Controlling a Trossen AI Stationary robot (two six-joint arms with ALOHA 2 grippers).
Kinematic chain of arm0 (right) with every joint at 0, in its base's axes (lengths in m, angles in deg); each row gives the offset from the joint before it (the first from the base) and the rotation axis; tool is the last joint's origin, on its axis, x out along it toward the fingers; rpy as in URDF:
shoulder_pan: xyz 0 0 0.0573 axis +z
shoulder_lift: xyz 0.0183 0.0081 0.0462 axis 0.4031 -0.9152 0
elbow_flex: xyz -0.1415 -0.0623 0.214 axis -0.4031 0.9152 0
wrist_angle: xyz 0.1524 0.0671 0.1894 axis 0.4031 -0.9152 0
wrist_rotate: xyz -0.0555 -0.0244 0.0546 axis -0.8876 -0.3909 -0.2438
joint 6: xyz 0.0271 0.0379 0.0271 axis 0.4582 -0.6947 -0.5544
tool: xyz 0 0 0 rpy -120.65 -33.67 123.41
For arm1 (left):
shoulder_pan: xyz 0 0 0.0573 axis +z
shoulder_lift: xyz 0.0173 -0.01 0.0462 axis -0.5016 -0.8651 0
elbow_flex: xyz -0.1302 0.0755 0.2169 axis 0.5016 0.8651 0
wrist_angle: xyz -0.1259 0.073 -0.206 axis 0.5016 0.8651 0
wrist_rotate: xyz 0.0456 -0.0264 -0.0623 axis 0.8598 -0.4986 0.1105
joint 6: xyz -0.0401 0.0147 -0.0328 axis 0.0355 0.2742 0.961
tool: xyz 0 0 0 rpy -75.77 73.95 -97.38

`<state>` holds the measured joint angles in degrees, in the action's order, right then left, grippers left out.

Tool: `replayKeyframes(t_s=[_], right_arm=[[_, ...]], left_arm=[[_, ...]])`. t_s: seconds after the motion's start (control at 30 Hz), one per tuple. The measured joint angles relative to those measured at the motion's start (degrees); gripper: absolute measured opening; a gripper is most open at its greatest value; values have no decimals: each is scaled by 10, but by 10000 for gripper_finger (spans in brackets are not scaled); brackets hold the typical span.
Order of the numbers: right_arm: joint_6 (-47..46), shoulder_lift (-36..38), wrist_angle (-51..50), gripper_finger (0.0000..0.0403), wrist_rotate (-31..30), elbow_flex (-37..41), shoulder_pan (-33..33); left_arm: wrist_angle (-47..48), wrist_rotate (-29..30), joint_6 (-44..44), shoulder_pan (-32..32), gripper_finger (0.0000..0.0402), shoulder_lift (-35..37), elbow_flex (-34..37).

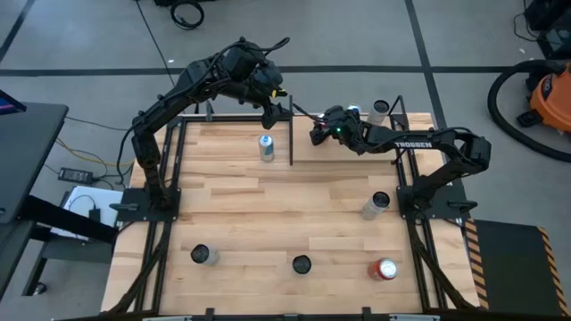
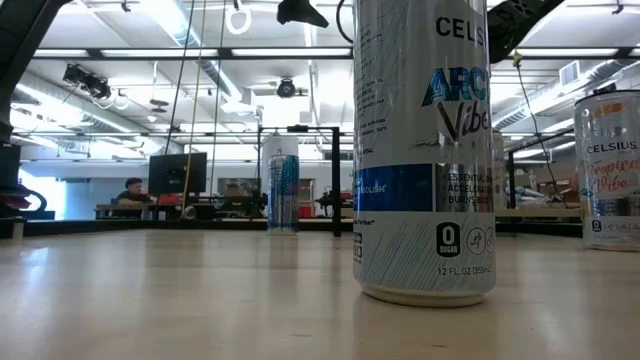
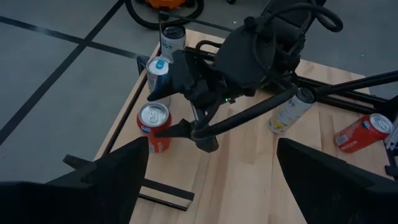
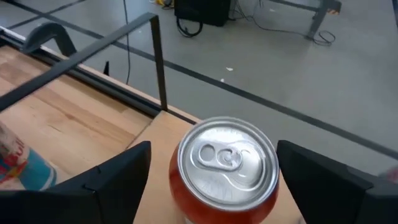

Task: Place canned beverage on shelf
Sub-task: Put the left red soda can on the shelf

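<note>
Red canned beverage (image 4: 227,167) upright, silver top, on pale wooden shelf (image 4: 158,127) near corner

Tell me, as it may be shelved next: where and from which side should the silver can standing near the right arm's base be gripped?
Take the silver can probably at mid-body from straight above, fingers closing across its round sides. It stands upright on the table, so its ends face up and down.
</note>
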<state>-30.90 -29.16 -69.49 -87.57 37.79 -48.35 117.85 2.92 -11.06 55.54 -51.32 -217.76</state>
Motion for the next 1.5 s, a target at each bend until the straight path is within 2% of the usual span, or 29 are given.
replayKeyframes(t_s=[0.23,0.33,0.4,0.57,0.67,0.83,0.93,1.1,1.27,1.5], right_arm=[[47,25,7,389,10,0,-3],[96,49,6,396,43,0,-11],[127,69,4,398,106,0,-21],[194,113,2,398,334,0,-70],[238,133,1,398,417,0,-103],[298,142,1,398,416,0,-145],[306,119,-7,398,416,0,-171],[316,83,-23,398,450,0,-199],[314,69,-26,398,488,0,-209],[310,52,-40,398,491,0,-205]], left_arm=[[0,0,0,0,357,0,0],[0,0,1,0,357,0,0],[0,0,3,0,357,0,0],[0,0,16,0,357,0,0],[0,0,25,0,357,0,0],[0,0,42,0,357,0,0],[-1,0,42,0,357,0,0],[-1,0,45,0,357,0,0],[-1,0,46,0,357,0,0],[-1,0,42,0,357,0,0]])
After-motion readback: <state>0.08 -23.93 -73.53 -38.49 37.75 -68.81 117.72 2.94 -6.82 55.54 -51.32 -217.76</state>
